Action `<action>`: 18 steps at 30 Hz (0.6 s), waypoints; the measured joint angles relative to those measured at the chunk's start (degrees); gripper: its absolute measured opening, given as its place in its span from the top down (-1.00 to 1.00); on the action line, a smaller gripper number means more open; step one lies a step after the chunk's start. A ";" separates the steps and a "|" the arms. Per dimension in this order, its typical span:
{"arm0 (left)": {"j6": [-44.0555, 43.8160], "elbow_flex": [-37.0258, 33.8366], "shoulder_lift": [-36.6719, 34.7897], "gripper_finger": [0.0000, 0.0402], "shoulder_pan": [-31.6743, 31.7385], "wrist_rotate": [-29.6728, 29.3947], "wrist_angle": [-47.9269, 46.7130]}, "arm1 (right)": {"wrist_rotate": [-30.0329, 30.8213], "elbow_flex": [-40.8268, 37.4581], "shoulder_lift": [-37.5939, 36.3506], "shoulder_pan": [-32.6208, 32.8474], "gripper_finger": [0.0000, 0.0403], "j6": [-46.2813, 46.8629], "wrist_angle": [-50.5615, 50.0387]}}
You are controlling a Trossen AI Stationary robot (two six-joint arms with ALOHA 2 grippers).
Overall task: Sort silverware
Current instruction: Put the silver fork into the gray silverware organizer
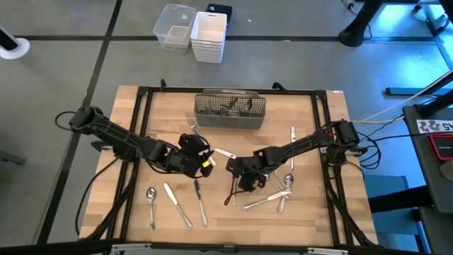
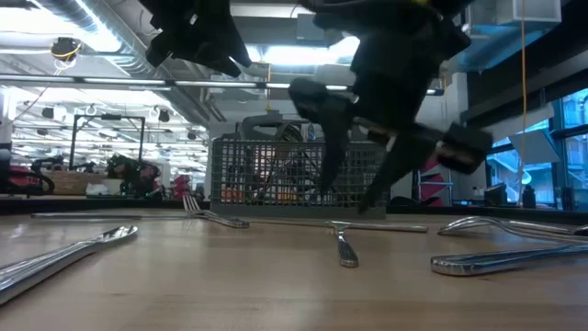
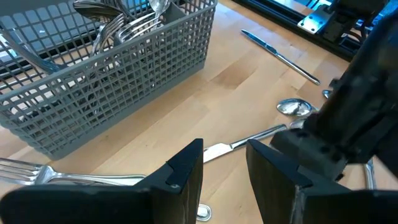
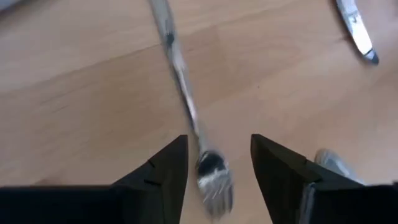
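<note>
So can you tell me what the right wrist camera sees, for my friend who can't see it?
The right gripper hangs open just above the wooden table, its two dark fingers on either side of a shiny utensil lying there, blurred. The tip of another silver piece shows at the far edge.

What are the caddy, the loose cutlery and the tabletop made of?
Caddy: grey grid mesh, matte; coated wire or plastic, can't tell.
Silverware, e.g. knife: polished metal by its mirror glints.
Tabletop: light wood, visible grain, low sheen, possibly laminate.
</note>
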 joint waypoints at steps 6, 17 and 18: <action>0.00 0.00 -0.02 0.43 0.00 0.03 0.12 | 1.84 0.00 2.65 0.00 0.12 -3.53 0.83; -0.14 0.00 -0.02 0.43 0.00 0.01 0.06 | 4.81 0.43 4.77 0.07 0.50 -0.29 -3.01; -0.15 0.00 -0.02 0.43 0.00 0.01 0.05 | 4.79 0.79 4.80 0.07 0.58 1.35 -3.72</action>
